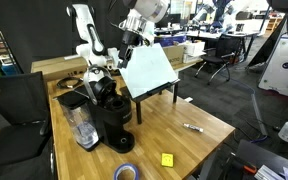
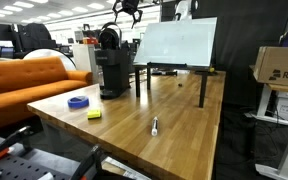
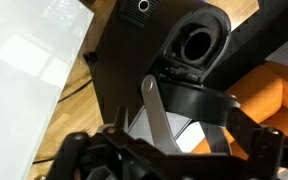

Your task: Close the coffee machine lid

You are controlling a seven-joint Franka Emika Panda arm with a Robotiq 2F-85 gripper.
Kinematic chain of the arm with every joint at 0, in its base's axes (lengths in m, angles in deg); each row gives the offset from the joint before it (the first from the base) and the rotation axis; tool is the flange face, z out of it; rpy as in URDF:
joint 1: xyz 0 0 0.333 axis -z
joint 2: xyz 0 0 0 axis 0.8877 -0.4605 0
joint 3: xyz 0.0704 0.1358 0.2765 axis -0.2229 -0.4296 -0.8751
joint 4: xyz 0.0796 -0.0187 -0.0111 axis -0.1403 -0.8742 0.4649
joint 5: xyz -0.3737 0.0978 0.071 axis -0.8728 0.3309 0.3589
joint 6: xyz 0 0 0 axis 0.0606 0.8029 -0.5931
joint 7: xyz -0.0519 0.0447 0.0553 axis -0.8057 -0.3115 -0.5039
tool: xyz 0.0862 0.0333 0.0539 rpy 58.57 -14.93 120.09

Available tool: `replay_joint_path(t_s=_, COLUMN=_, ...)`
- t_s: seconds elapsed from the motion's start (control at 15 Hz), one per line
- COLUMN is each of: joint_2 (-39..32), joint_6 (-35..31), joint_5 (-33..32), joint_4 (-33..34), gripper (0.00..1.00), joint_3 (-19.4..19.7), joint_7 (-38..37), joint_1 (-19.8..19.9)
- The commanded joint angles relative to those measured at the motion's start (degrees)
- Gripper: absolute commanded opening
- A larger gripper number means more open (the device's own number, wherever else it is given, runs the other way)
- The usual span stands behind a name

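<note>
The black coffee machine [image 1: 112, 118] stands on the wooden table [image 1: 174, 115] with a clear water tank [image 1: 81, 126] on its side; it also shows in the other exterior view [image 2: 112, 72]. Its lid [image 1: 101, 88] is raised, tilted up and back, in both exterior views [image 2: 109, 38]. In the wrist view the open pod chamber [image 3: 196, 42] and the lid's lip [image 3: 199, 100] with a silver handle arm [image 3: 156, 105] lie below me. My gripper [image 2: 127, 14] hovers above the lid, apart from it, fingers spread and empty [image 1: 126, 42] [image 3: 164, 160].
A white slanted board [image 1: 149, 68] on black legs stands right beside the machine [image 2: 176, 42]. A blue tape roll [image 1: 126, 172], a yellow note [image 1: 167, 159] and a marker [image 1: 193, 127] lie near the table's front. An orange sofa [image 2: 34, 75] stands beside the table.
</note>
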Motion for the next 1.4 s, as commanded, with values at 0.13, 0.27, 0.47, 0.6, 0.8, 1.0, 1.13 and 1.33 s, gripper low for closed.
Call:
replay_joint_path(t_s=0.13, joint_2=-4.7, joint_6=1.8, joint_5=0.4, joint_4=6.9, gripper=1.00, joint_3=-3.2, joint_7=4.6, joint_1=2.2)
replay_joint_path(t_s=0.27, joint_2=-5.3, joint_6=1.2, joint_5=1.0, joint_4=7.9, gripper=1.00, joint_3=-4.0, joint_7=5.8, joint_1=2.5)
replay_joint_path(t_s=0.47, joint_2=-5.0, joint_6=-0.2, joint_5=1.6, joint_4=8.3, gripper=1.00, joint_3=-4.9, joint_7=7.1, joint_1=2.7)
replay_joint_path(t_s=0.6, joint_2=-4.5, joint_6=-2.4, joint_5=2.4, joint_4=8.0, gripper=1.00, joint_3=-5.4, joint_7=6.9, joint_1=2.6)
replay_joint_path(t_s=0.8, joint_2=-4.1, joint_6=-7.8, joint_5=3.7, joint_4=7.8, gripper=1.00, joint_3=-6.0, joint_7=6.4, joint_1=2.1)
replay_joint_path(t_s=1.0, joint_2=-4.0, joint_6=-14.1, joint_5=3.3, joint_4=6.6, gripper=1.00, joint_3=-6.9, joint_7=7.0, joint_1=1.3)
replay_joint_path(t_s=1.13, joint_2=-4.0, joint_6=-17.5, joint_5=3.1, joint_4=5.4, gripper=1.00, joint_3=-7.6, joint_7=7.3, joint_1=1.0)
replay_joint_path(t_s=1.33, joint_2=-3.8, joint_6=-23.6, joint_5=2.9, joint_4=2.0, gripper=1.00, joint_3=-8.4, joint_7=8.0, joint_1=0.6)
